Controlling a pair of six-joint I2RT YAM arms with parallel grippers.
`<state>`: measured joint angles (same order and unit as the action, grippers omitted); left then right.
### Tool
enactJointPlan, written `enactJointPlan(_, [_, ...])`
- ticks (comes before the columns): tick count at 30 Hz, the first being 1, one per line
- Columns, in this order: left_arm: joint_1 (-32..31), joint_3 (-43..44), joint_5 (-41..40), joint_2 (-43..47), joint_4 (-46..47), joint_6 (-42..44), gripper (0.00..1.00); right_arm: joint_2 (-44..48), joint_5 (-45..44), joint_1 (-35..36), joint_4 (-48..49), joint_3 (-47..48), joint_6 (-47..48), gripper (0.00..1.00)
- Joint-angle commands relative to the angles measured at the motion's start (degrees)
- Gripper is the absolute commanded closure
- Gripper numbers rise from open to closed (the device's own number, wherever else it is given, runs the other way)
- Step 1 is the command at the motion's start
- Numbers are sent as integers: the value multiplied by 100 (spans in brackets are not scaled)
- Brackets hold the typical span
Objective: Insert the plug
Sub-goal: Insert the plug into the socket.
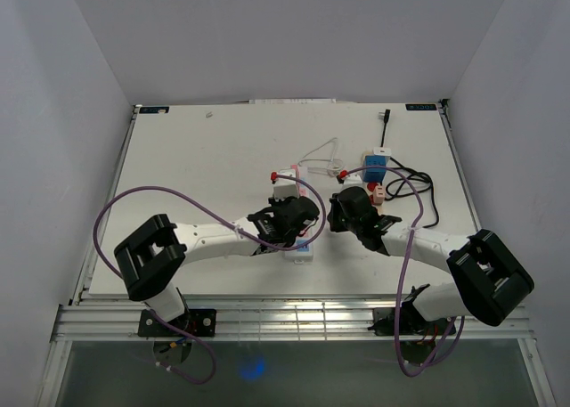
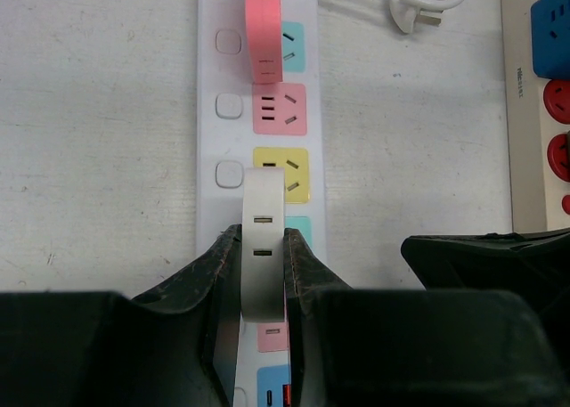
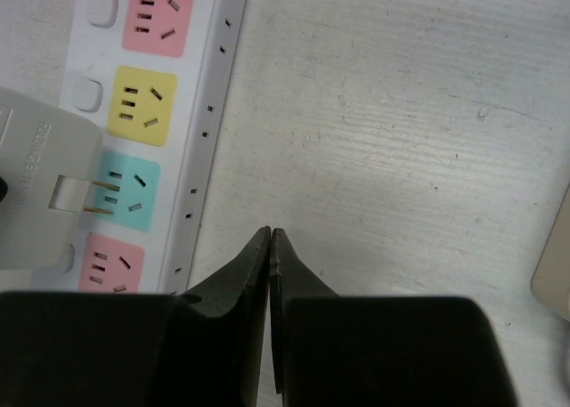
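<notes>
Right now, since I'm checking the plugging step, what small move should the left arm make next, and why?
Probably press the white plug, clamped in the left gripper, straight into the teal socket. The right wrist view shows its metal prongs bare at that socket's slots, so it looks not fully seated. The right gripper is shut and empty beside the power strip.

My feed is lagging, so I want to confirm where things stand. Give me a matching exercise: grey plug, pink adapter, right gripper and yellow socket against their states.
1. grey plug
2. pink adapter
3. right gripper
4. yellow socket

A. shut on nothing, beside the power strip
B. free, nothing in it
C. clamped in the left gripper
D. standing on the strip, beyond the pink socket

Pairs: 1-C, 2-D, 3-A, 4-B.
</notes>
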<state>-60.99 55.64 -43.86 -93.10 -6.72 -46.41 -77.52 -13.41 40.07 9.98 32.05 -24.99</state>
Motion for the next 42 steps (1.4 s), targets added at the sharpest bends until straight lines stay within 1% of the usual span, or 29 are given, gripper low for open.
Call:
enactJointPlan(1, [-36,132,-62,-59,-136,-17,100,167,-39,-44,136,-32,3,92])
enactJointPlan(5, [-53,158,-53,-129,-136,1,100,167,-30,-44,154,-33,3,92])
enactJointPlan(9, [-132,228,-324,-217,-171,88,100,167,-30,-44,154,-41,3,92])
enactJointPlan(16, [-132,299,-413,-358,-207,159,100,184,14,-61,154,-50,3,92])
enactJointPlan(22, [-141,281,-466,-227,-224,124,100,202,14,-61,180,-76,3,92])
enactJointPlan(25, [-132,158,-518,2,-32,255,100,176,40,-70,189,-68,3,92])
enactJointPlan(30, [-132,-237,-457,344,802,765,100,123,67,-70,198,-68,3,92])
enactJointPlan(42, [-141,-246,-449,337,927,862,100,70,102,-70,233,-68,-14,92])
